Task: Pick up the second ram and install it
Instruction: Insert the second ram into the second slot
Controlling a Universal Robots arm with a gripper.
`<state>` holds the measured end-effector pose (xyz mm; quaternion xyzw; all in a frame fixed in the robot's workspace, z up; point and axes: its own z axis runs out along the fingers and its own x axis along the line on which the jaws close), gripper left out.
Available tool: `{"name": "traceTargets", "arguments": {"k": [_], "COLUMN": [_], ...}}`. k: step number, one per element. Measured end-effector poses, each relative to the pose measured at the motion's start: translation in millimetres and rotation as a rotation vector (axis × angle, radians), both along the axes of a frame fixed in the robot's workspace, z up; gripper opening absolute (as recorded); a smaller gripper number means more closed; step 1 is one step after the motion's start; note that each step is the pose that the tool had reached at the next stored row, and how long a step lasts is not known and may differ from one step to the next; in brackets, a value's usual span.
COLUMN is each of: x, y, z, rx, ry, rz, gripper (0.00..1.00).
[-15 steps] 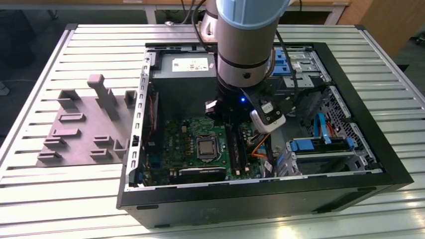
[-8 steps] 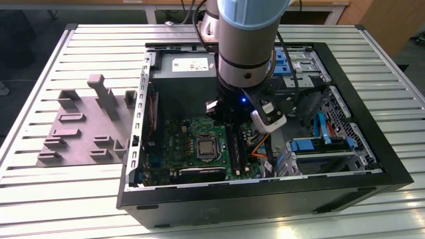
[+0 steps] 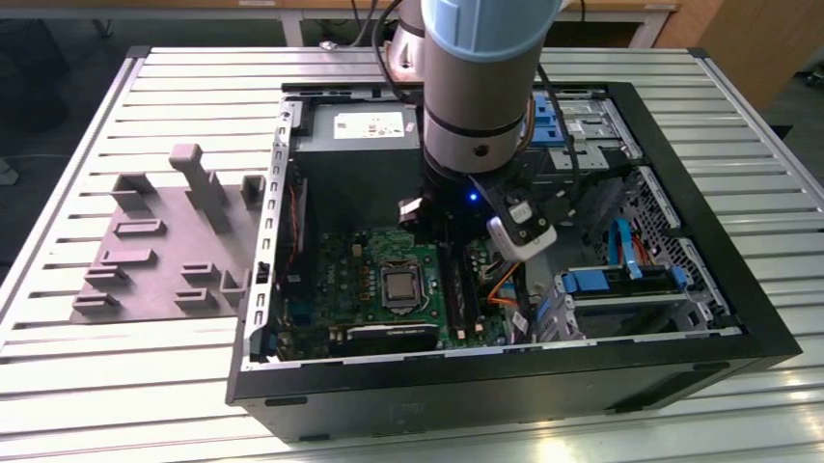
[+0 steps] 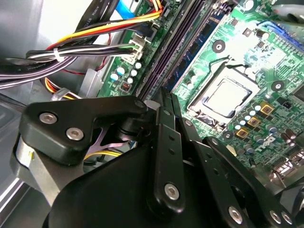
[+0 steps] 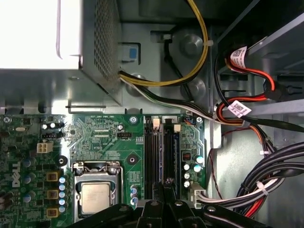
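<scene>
- Black linkage pincer (image 4: 164, 102) is hanging low inside the open black computer case (image 3: 515, 391), its fingers drawn together on the second ram (image 4: 167, 111), a thin dark memory stick held edge-on over the long black motherboard slots (image 5: 153, 156).
- Doing this step well, in my judgement, is a matter of keeping the stick parallel to its slot and pressing evenly along its length.
- Case is holding the green motherboard (image 3: 354, 275), the silver power-supply box (image 5: 57, 47) and bundled coloured cables (image 5: 247, 118).
- Grey moulded plastic holder (image 3: 154, 256) is sitting beside the case, apparently carrying no sticks.
</scene>
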<state>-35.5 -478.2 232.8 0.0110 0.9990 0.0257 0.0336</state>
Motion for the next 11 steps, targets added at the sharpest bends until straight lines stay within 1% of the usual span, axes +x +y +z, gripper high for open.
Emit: {"name": "traceTargets", "arguments": {"k": [11], "x": [-2.8], "y": [-4.5], "z": [-1.9], "rx": [0.0002], "ry": [-0.0001], "rz": [0.014], "gripper": [0.12]}}
